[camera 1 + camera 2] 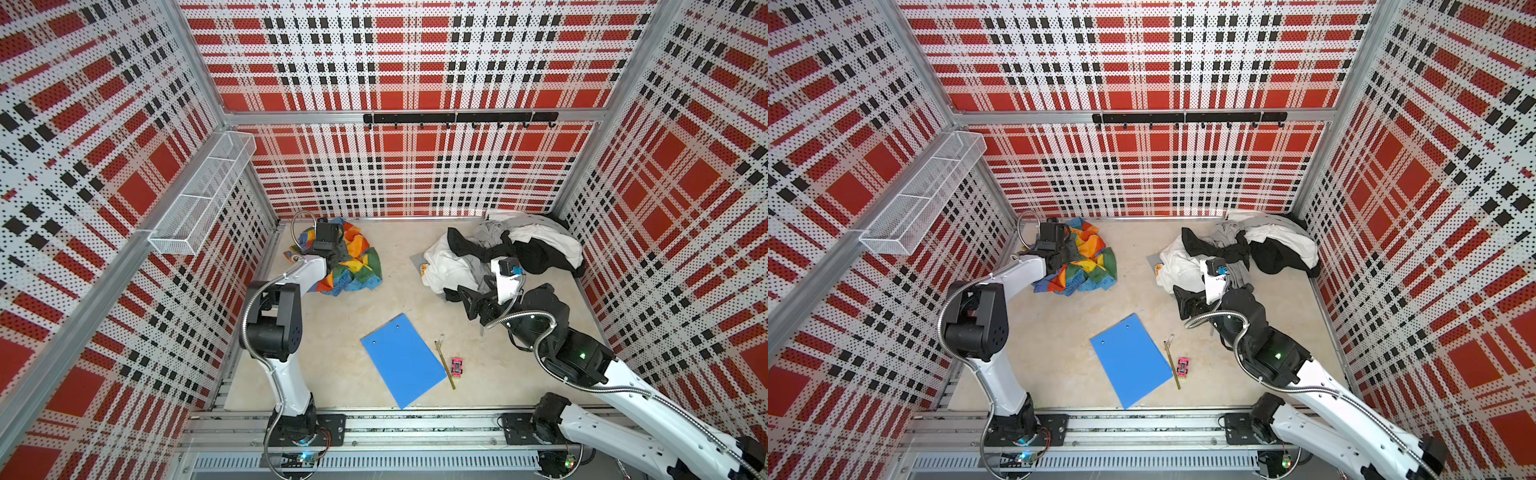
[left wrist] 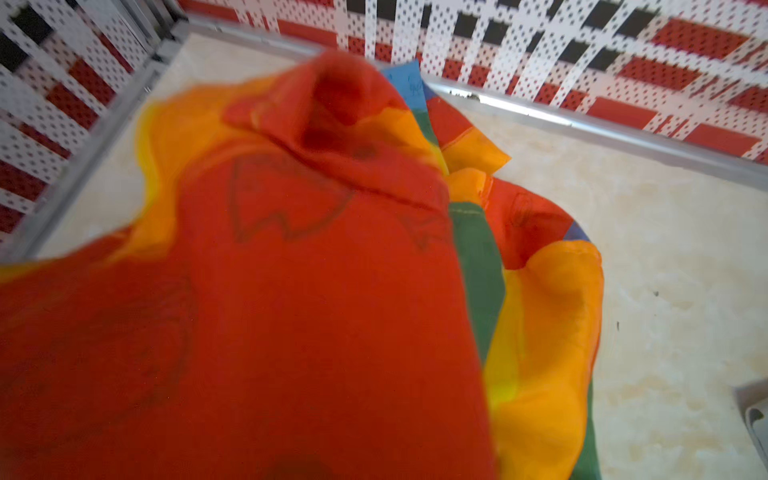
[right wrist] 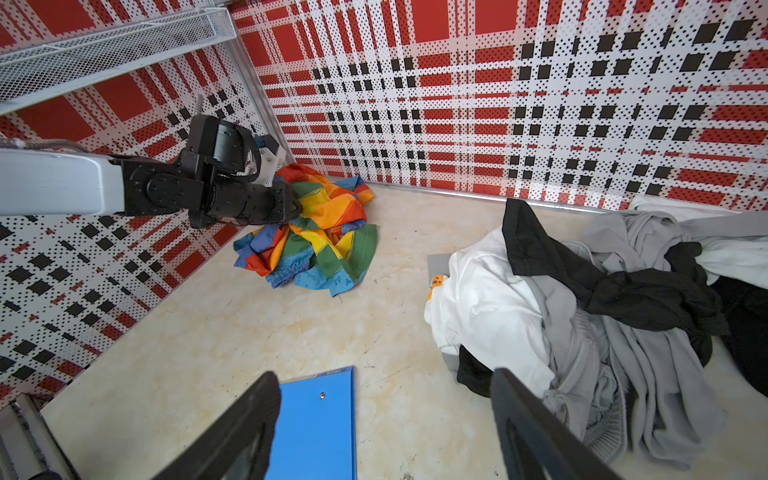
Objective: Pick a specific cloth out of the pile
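In both top views the pale marbled tabletop [image 1: 399, 291] sits boxed in by perforated walls [image 1: 415, 174] in red, white and black plaid. A white wire basket [image 1: 203, 195] hangs on the left wall and a black hook rail [image 1: 459, 118] on the back one. The cloth [image 1: 353, 262] lies crumpled in the far left corner, well apart from the pile [image 1: 1279, 245] at the far right, and a blue clipboard [image 1: 1129, 361] lies near the front. My left gripper [image 1: 336, 257] is over the cloth. My left wrist view is mostly blurred red and orange folds, so I cannot tell how my left jaws stand. In my right wrist view my right gripper [image 3: 384, 376] is spread wide and empty above the tabletop, just beside the pile.
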